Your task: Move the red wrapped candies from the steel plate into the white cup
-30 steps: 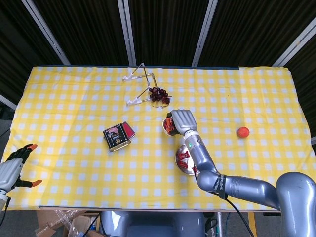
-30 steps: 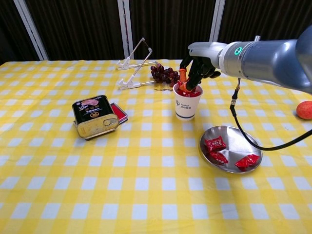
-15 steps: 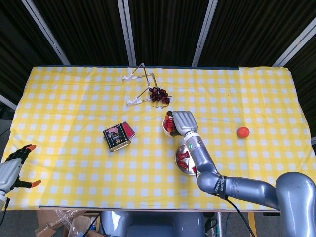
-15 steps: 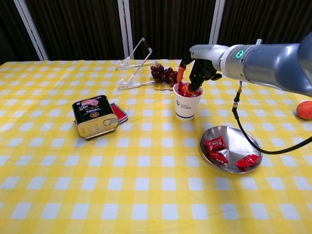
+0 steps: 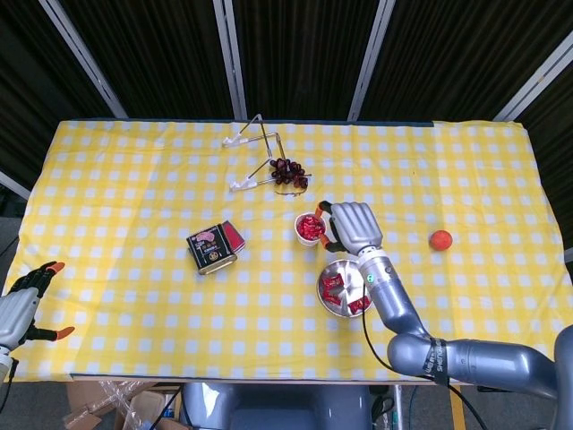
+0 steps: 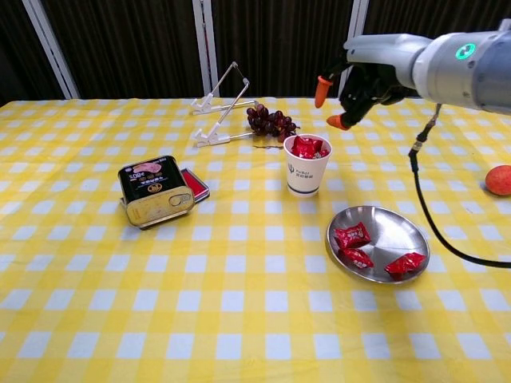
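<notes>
head view: the right hand point(image 5: 352, 226) has drawn away from over the white cup point(image 5: 310, 228) and now sits just beside it at 3 o'clock, fingers apart and holding nothing, so the cup's mouth, covered a second ago, shows red wrapped candies point(image 5: 311, 227) inside. the steel plate point(image 5: 343, 288) lies at 5 o'clock of the cup, the forearm crossing its right edge, with more red candies on it. the left hand point(image 5: 21, 305) rests at the bench's point(image 5: 134, 179) 8 o'clock corner, fingers spread, unchanged. the tin point(image 5: 211, 248), grapes point(image 5: 288, 172) and orange fruit point(image 5: 440, 239) have not moved.

chest view: the right hand point(image 6: 359, 84) has lifted clear of the cup point(image 6: 306, 166), where its fingertips dipped before, and hangs above it toward 1 o'clock, orange-tipped fingers point(image 6: 321, 80) parted. candies point(image 6: 307, 147) heap at the cup's rim. three candies point(image 6: 353, 235) remain on the plate point(image 6: 391, 230), as earlier. the wire stand point(image 6: 219, 112) is at 11 o'clock of the cup.
</notes>
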Controlling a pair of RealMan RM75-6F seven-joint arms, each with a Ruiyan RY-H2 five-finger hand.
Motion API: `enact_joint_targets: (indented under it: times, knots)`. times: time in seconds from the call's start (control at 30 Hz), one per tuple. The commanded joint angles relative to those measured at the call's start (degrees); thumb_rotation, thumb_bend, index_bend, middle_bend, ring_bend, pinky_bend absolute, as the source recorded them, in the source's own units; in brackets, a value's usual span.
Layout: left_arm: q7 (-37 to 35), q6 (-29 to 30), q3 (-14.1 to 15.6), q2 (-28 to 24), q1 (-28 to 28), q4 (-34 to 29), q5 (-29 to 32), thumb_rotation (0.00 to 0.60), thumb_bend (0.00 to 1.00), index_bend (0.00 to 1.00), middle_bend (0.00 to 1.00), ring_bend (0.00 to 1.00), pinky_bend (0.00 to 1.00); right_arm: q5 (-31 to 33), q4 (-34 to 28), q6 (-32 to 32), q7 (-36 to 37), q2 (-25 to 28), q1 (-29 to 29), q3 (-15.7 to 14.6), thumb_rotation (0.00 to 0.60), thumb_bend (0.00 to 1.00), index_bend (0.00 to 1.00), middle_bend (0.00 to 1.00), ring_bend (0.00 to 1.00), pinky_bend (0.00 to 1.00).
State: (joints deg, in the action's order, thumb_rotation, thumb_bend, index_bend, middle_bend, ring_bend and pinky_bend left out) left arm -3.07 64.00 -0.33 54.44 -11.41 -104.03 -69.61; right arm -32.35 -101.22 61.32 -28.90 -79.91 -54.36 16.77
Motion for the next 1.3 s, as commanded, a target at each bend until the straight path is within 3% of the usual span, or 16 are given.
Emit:
enact_joint_targets:
  times: [0.03, 0.17, 0.37, 1.17, 1.3]
  knots:
    - [0.2, 0.2, 0.0, 0.1, 0.0, 0.0, -0.1, 0.6, 0.09, 0.0, 0.0, 0.0, 0.0, -1.5, -3.0, 2.0, -1.8, 2.2, 2.5, -3.7, 0.6, 0.4, 0.4, 0.81, 0.96, 0.93]
    - [0.5, 0.5, 0.0, 0.3, 0.1, 0.0, -0.3, 0.6, 0.09, 0.0, 0.0, 0.0, 0.0, -2.4, -4.3, 2.6, -2.4, 1.9, 4.5, -7.4, 0.6, 0.37, 0.4, 0.81, 0.96, 0.93]
    - [1.0, 0.6, -0.1, 0.6, 0.0, 0.1, -0.1, 0.6, 0.09, 0.0, 0.0, 0.0, 0.0, -3.7, -3.5, 1.4, -1.4, -1.1, 6.1, -10.1, 0.6, 0.37, 0.4, 0.81, 0.96, 0.93]
    - [1.2, 0.5, -0.2, 0.5, 0.0, 0.1, 0.4, 0.6, 0.09, 0.0, 0.0, 0.0, 0.0, -4.6, -0.2, -0.2, -3.0, -8.1, 7.6, -13.3, 0.6, 0.35, 0.4, 0.81, 0.96, 0.93]
    - [1.2, 0.5, -0.2, 0.6, 0.0, 0.1, 0.4, 0.6, 0.09, 0.0, 0.0, 0.0, 0.0, -4.5, 0.9, -0.5, -2.5, -8.6, 8.1, -13.2, 0.6, 0.35, 0.46, 0.81, 0.96, 0.93]
